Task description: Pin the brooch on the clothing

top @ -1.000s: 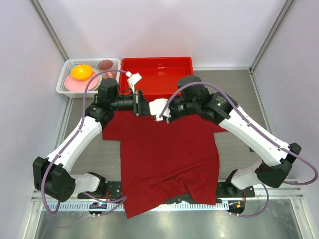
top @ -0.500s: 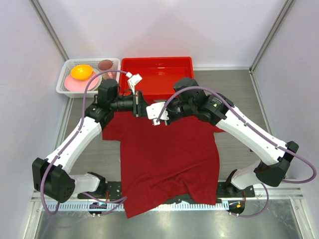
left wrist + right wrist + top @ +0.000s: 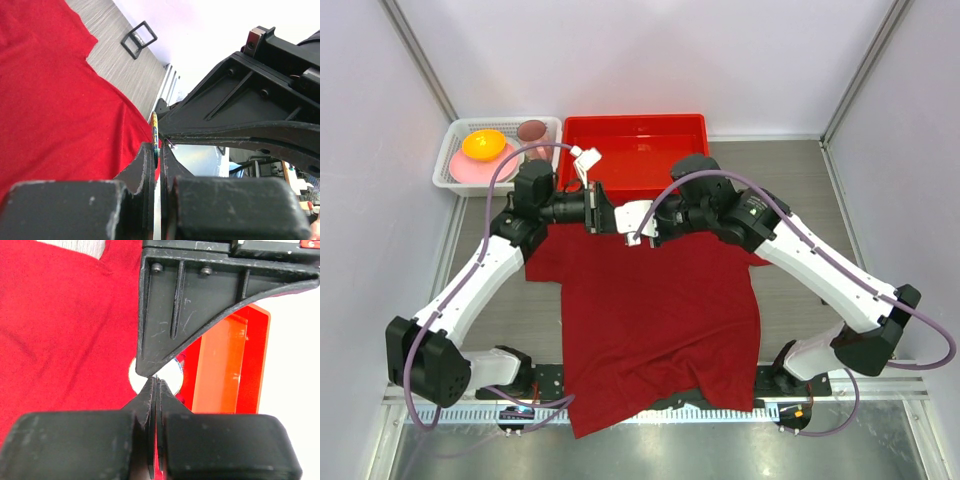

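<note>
Two claws meet tip to tip above the shirt (image 3: pixel 660 310) collar, beside the red tray (image 3: pixel 633 120).
Left wrist: left claw (image 3: pixel 157 150) clamped on the brooch (image 3: pixel 154 125), held edge-on over the shirt.
Right wrist: right claw (image 3: pixel 156 385) pinched together, tips against the brooch's pale disc; can't tell if anything is nipped between them.

Top view: we look steeply down from high behind near edge of table (image 3: pixel 800 170), whole scene in frame. Wrist views: we sit right behind left gripper (image 3: pixel 157 150) and right gripper (image 3: pixel 156 382), close. All three share shirt (image 3: pixel 660 320); top and right wrist share red tray (image 3: pixel 235 360).
</note>
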Controlling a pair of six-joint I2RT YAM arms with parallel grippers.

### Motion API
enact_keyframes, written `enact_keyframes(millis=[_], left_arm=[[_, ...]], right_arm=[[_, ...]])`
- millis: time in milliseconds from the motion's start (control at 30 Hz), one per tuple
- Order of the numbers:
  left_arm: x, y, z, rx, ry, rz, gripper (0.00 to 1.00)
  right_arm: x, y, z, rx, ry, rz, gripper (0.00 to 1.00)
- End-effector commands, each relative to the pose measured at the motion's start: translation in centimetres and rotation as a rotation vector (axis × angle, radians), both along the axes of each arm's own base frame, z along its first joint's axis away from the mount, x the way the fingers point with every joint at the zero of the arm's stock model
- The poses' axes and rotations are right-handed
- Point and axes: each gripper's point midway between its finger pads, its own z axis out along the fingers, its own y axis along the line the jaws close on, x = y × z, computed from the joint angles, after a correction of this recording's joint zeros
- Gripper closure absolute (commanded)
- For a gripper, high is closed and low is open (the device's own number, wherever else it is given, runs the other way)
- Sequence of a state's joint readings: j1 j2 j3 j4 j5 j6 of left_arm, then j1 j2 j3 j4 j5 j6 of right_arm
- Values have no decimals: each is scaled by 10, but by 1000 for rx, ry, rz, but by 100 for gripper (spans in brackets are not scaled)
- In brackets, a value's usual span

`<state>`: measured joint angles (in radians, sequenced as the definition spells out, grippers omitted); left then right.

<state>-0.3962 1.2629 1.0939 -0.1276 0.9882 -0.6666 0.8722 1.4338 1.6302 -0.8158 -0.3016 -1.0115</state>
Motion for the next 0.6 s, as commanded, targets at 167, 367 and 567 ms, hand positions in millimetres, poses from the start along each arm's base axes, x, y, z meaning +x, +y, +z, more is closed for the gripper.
enact_keyframes(millis=[167,367,567], left_arm=[[-13,-2,35,-137,-55,-98,100],[-18,-2,40,-169,-62,-119,100],[-16,-2,43,-180,-56,-112,100]], right_arm=[[-17,-3,34,191,90,9,99],[-8,-8,46,279,137,-28,99],[-3,-14,54,340,179,-52,99]])
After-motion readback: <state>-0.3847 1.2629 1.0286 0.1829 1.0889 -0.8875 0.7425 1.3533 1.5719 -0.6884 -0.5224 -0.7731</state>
